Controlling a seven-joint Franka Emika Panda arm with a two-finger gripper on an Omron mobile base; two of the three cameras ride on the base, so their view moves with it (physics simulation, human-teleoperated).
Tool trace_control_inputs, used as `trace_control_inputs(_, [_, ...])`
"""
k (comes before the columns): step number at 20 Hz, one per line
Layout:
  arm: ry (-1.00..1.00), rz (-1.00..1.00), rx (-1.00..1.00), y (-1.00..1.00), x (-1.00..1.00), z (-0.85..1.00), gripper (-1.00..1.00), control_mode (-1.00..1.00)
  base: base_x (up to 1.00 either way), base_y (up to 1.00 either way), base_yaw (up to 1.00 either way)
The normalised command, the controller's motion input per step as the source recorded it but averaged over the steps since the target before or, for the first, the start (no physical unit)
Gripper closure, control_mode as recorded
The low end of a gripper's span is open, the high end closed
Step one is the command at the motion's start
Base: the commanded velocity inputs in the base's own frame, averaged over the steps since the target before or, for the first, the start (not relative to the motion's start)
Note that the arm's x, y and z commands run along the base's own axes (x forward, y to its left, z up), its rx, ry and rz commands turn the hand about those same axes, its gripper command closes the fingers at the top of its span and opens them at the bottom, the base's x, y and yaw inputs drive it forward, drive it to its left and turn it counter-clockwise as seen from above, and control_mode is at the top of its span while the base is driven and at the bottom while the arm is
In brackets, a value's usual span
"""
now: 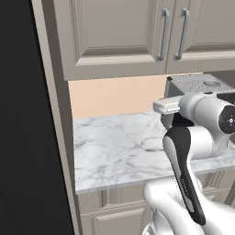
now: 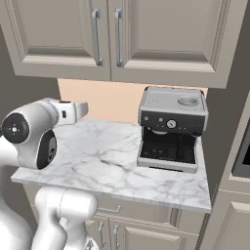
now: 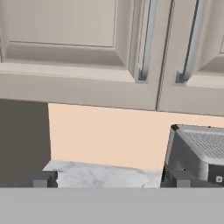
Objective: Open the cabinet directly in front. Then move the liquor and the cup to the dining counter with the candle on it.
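Note:
The cabinet [image 1: 114, 36] hangs on the wall straight ahead with both doors shut. Its two long grey bar handles [image 2: 96, 36] run side by side along the middle seam, also close up in the hand view as handles [image 3: 146, 39]. My gripper [image 3: 109, 179] is open, its two dark fingertips [image 3: 43, 178] standing far apart with nothing between them. It hovers over the short marble countertop, below the cabinet's bottom edge and pointing toward the back wall. The white hand [image 1: 167, 106] is level with the peach backsplash. The liquor and the cup are hidden. The dining counter is out of view.
A steel and black coffee machine [image 2: 171, 129] stands on the right part of the marble countertop [image 2: 102, 156]. A tall dark panel [image 1: 18, 137] closes off the left side. Low drawer units [image 2: 127, 222] sit under the countertop.

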Motion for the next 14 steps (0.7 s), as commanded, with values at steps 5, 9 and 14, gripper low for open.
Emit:
trace_control_inputs(5, [-0.37,-0.02,0.06,-0.16,-0.14,0.43,-1.0,-1.0,0.0,0.0,0.0])
trace_control_inputs(9, [-0.34,-0.02,0.12,-0.23,-0.07,0.42,-1.0,-1.0,0.0,0.0,0.0])
trace_control_inputs(14, [-0.28,0.0,0.09,-0.14,-0.01,0.37,-1.0,-1.0,0.0,0.0,0.0])
